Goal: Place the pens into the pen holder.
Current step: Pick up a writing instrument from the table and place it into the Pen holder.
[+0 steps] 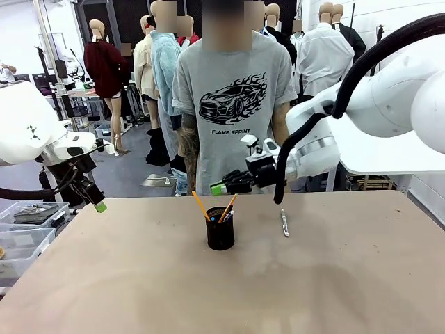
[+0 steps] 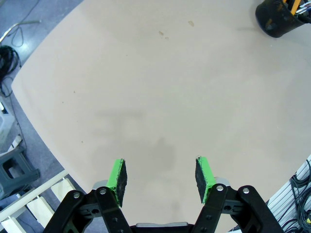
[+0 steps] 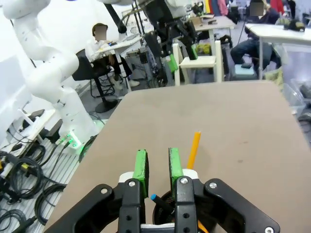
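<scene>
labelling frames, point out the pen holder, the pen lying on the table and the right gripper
pen holder (image 1: pixel 220 238), front view, on its mesh wall
pen (image 1: pixel 284 223), front view, middle of its shaft
right gripper (image 3: pixel 158 167), right wrist view, midway between the fingertips

Pens in holder, pen at right

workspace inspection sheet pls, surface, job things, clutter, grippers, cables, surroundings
surface: tan table top, faint marks
job's things: black wire-mesh pen holder upright, holding two yellow-orange pencils and a blue-tipped pen; white-silver pen lying on the table right of it
clutter: clear plastic bins off the left edge
grippers: left gripper open wide, empty; right gripper above the holder, pads narrowly apart, empty
cables: black cable over the right arm; coiled black cables beside the table
surroundings: person in a grey t-shirt at the far side
</scene>
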Available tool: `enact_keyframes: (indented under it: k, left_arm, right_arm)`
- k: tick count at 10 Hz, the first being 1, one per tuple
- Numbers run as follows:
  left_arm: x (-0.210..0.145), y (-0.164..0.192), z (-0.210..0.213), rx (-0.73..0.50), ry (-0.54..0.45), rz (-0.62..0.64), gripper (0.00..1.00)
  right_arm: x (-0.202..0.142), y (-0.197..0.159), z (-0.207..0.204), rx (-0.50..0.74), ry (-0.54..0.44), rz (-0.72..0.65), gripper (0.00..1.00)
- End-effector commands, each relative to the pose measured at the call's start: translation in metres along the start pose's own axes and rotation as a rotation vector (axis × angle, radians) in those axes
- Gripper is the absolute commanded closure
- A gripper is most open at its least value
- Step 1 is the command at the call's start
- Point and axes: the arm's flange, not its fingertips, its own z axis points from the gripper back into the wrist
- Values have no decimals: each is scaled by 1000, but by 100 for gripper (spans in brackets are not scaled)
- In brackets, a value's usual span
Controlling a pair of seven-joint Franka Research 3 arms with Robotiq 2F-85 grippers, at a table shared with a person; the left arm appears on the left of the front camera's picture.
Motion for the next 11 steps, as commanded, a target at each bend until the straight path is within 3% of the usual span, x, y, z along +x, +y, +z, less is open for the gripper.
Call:
enact_keyframes:
  k: [1, 3, 7, 9, 11]
  left_arm:
    - [-1, 3, 0, 2, -11, -16, 26]
    - [-1, 3, 0, 2, -11, -16, 26]
    - [-1, 3, 0, 2, -11, -16, 26]
    - [-1, 3, 0, 2, -11, -16, 26]
    - [-1, 3, 0, 2, -11, -16, 26]
  right_arm:
    - [17, 28, 23, -65, -33, 82, 75]
    - [33, 45, 45, -128, -39, 123, 75]
    - [59, 73, 98, -364, 57, 22, 75]
    - [67, 70, 109, -504, 117, -198, 75]
    - [73, 53, 112, -582, 267, -433, 75]
